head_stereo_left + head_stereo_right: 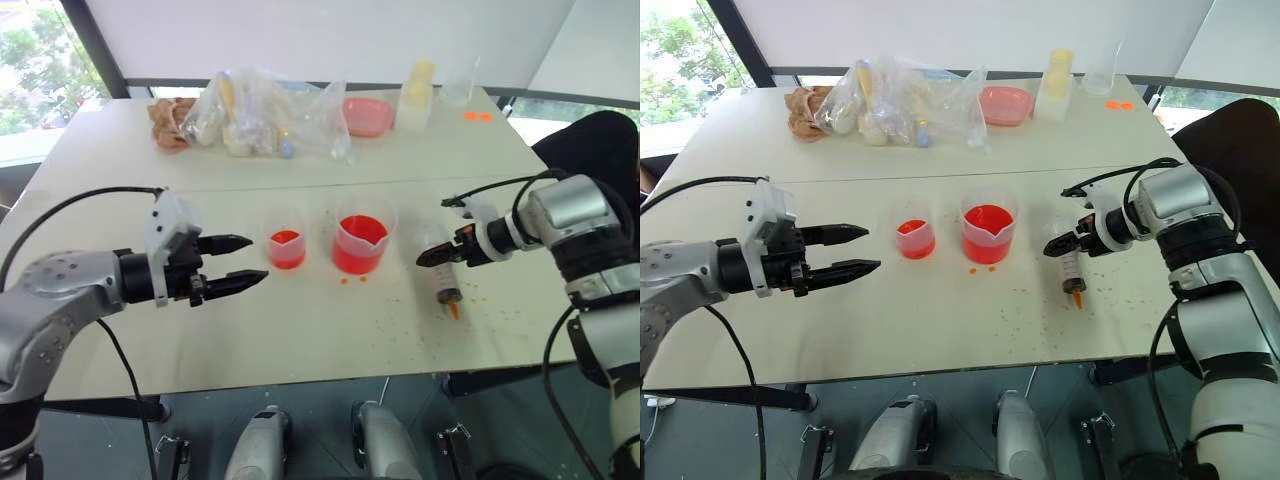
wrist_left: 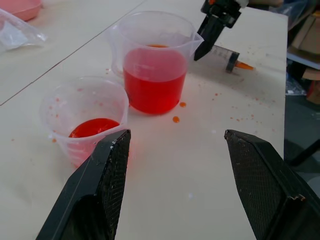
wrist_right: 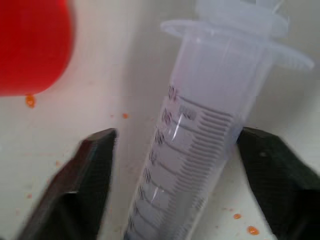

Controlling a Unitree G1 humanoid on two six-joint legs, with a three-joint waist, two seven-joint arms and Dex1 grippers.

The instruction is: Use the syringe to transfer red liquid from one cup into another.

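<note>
Looks like lab or test room set up for robot trials. Plain pale table (image 1: 300, 340) in front of both grippers, surface speckled with orange-red drips. Graduated beaker (image 1: 360, 243) and small cup (image 1: 286, 247) of red liquid, syringe (image 1: 443, 280) lying flat: lab-style plastic ware. Beyond grippers, at far edge: clear bags of supplies (image 1: 265, 115), pink bowl (image 1: 366, 115), plastic bottle (image 1: 417, 92). Big windows behind, trees outside.

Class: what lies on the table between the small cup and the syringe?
The spouted beaker of red liquid stands between small cup and syringe, plain in the left eye view.
</note>
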